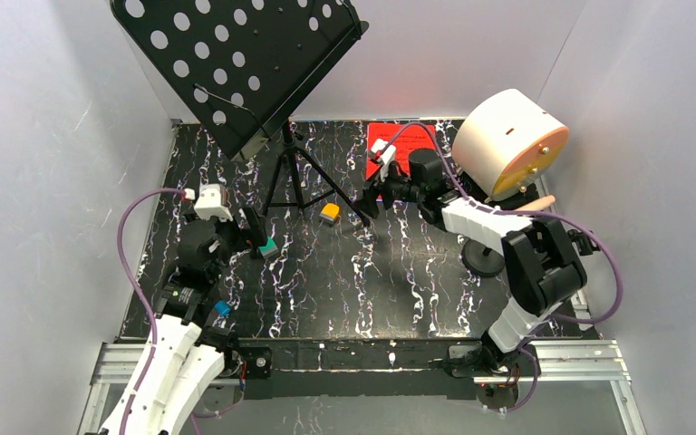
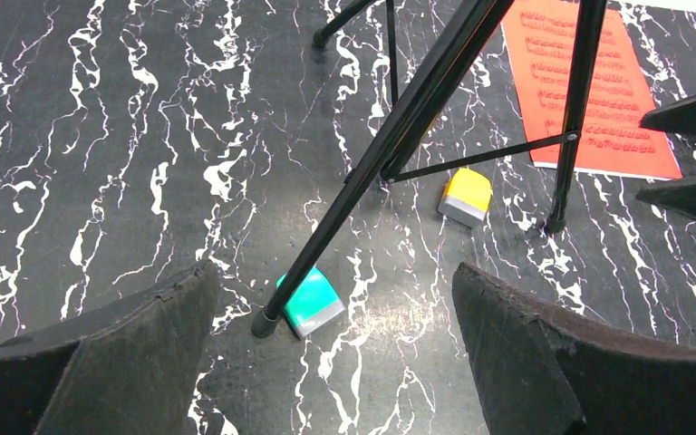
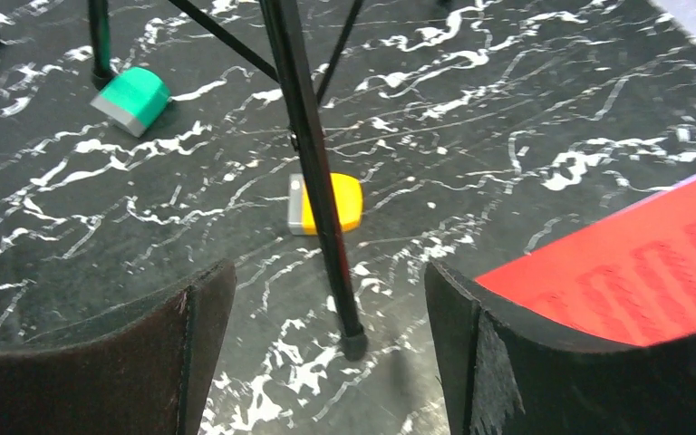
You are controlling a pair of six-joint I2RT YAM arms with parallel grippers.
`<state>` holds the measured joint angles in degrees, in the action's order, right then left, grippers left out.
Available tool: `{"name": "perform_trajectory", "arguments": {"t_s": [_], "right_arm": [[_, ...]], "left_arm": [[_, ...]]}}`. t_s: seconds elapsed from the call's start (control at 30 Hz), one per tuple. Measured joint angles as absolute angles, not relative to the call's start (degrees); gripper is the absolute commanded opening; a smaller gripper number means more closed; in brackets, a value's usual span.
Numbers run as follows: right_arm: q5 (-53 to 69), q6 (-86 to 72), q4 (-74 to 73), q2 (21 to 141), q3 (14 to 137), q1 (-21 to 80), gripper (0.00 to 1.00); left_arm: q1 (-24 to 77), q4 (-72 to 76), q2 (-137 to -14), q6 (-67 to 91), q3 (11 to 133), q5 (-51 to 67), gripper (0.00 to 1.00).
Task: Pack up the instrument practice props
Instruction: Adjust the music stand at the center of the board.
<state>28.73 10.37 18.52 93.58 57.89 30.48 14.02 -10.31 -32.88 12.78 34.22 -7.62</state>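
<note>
step: rack (image 1: 236,63) takedown, judged barely begun | rack upright mid-surface | left claw (image 2: 335,299) apart at rack's left foot, by teal block (image 2: 310,304) | right claw (image 3: 331,290) apart around rack's right foot | red sheet (image 1: 403,145) right of rack | next: grip a leg, steady the top-heavy rack

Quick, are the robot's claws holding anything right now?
Left gripper: open, holding nothing.
Right gripper: open, holding nothing.
</note>
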Motion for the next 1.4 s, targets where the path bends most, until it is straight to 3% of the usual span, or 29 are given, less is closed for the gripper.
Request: {"name": "perform_trajectory", "arguments": {"t_s": [0.27,0.47,0.53,0.67,0.87,1.1,1.4], "right_arm": [[31.66,5.39,25.04,102.08,61.91,33.58,0.81],[28.40,5.39,29.45,107.83,66.74,36.47,0.67],[27.49,5.48,30.52,109.45,67.46,36.99,0.56],[26.37,5.74,30.92,111.48,67.72,37.32,0.20],[24.14,6.87,32.18,111.02,66.52,38.83,0.01],[13.93,4.97,34.72,105.21,58.65,43.29,0.01],[-13.54,-3.22,38.33,101.45,52.66,58.13,0.01]], "left_arm": [[14.02,-10.31,-34.68,12.82,34.22,-6.63,0.98],[14.02,-10.26,-35.03,12.82,34.22,-6.31,0.98],[14.02,-10.26,-35.09,12.82,34.22,-6.11,0.98],[14.02,-10.26,-35.11,12.82,34.22,-5.74,0.98],[14.02,-10.26,-34.83,12.82,34.22,-5.32,0.98],[14.11,-10.22,-33.61,12.82,34.22,-5.10,0.98],[14.26,-10.24,-32.62,12.93,34.22,-5.10,0.98]]}}
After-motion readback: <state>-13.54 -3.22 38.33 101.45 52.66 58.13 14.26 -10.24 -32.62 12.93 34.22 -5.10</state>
